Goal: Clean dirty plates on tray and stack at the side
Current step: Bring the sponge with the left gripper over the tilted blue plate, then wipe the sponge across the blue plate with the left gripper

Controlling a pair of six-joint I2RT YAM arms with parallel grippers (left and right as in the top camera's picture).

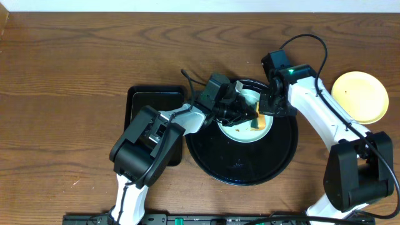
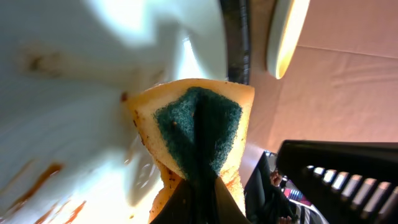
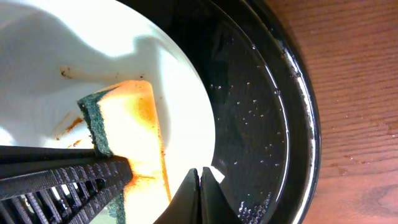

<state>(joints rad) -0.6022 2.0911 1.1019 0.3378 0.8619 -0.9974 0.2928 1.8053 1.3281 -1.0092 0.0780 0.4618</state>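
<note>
Left gripper (image 1: 245, 116) is clamped on the sponge (image 2: 199, 124), pressed onto the mint plate (image 1: 240, 133) in the black tray (image 1: 275, 157) near its rim, so the leftover brown smears (image 2: 46, 177) lie inward toward the plate's middle (right gripper (image 1: 267, 107) is pinched shut at the rim).

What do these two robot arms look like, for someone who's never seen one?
The left arm and right arm both have white links between chunky black joint blocks. A black cable loops off the right arm, where a small green light glows.
</note>
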